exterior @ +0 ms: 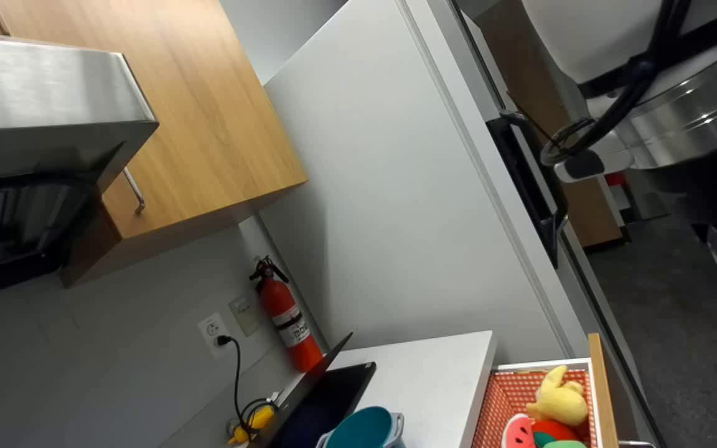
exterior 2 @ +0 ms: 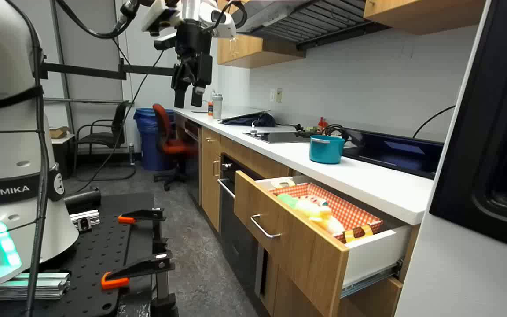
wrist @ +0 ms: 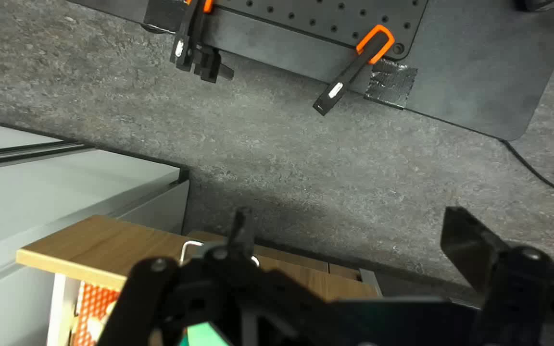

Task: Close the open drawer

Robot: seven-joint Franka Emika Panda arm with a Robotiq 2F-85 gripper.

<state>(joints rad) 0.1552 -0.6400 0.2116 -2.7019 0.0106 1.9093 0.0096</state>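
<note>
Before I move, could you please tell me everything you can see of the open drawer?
The drawer stands open, pulled out beneath the white countertop. Its front panel looks like light wood, with a metal bar handle; the visible side walls are white, and a metal slide runs along one's lower edge. Inside, a red-and-white checked basket or liner holds soft-looking toys. The gripper hangs apart from it.

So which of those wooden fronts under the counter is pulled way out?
The drawer with the red-checked basket inside: it juts out from under the counter, while the wooden door beyond the oven looks shut.
</note>
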